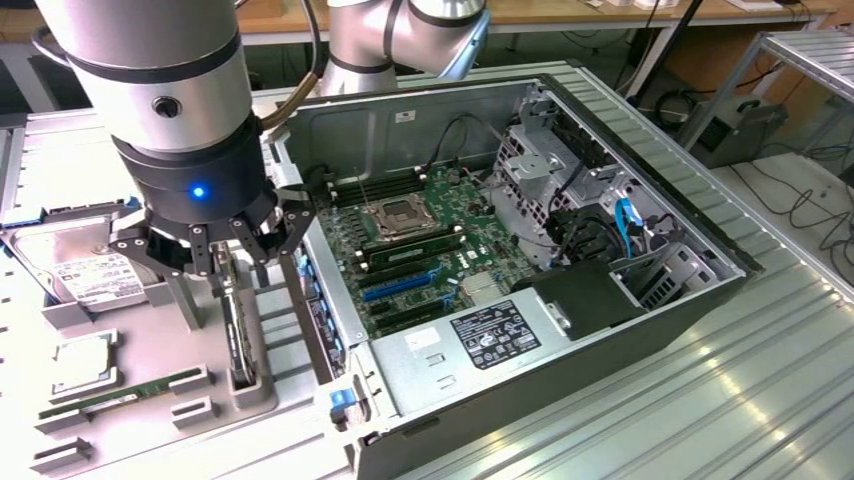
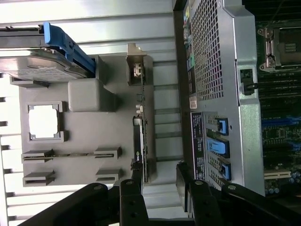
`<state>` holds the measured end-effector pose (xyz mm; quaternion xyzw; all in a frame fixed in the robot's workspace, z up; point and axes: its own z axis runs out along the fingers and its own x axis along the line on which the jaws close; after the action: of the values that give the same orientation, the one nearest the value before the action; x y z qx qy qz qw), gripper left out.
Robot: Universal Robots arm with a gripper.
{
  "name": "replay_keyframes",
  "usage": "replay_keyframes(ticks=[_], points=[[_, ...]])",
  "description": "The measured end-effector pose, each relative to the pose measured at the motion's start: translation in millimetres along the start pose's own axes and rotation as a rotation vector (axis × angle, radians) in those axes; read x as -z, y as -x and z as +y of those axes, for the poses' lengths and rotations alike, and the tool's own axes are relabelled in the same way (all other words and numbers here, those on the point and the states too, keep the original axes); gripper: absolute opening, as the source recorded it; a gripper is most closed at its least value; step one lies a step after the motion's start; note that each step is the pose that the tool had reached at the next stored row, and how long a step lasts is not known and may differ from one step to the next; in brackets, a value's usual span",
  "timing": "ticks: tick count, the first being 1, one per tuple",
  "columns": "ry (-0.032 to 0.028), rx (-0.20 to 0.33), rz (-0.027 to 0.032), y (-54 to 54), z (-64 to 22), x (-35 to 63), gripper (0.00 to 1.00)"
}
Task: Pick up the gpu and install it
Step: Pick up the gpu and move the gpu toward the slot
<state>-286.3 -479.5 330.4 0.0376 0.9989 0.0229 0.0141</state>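
grey holder tray (image 1: 274,430) carries ram stick (image 1: 120,395), cpu (image 1: 83,358), then the gpu (image 1: 242,335) upright on edge in its slot. gripper (image 1: 220,262) hangs spread wide over its far end, holding nothing. hard drive (image 1: 83,275) at nine o'clock; open computer case (image 1: 667,320) at three, its wall just beside.

The gpu (image 2: 140,141) stood on edge in the grey holder (image 2: 89,101), the black fingers (image 2: 132,200) spread wide near its end, beside the computer case (image 2: 216,70).
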Motion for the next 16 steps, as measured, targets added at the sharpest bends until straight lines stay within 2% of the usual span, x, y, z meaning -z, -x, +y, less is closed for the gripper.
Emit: replay_keyframes(ticks=[16], points=[[0.0000, 0.000, 0.0000, -4.7, 2.1, -3.8, 0.42]])
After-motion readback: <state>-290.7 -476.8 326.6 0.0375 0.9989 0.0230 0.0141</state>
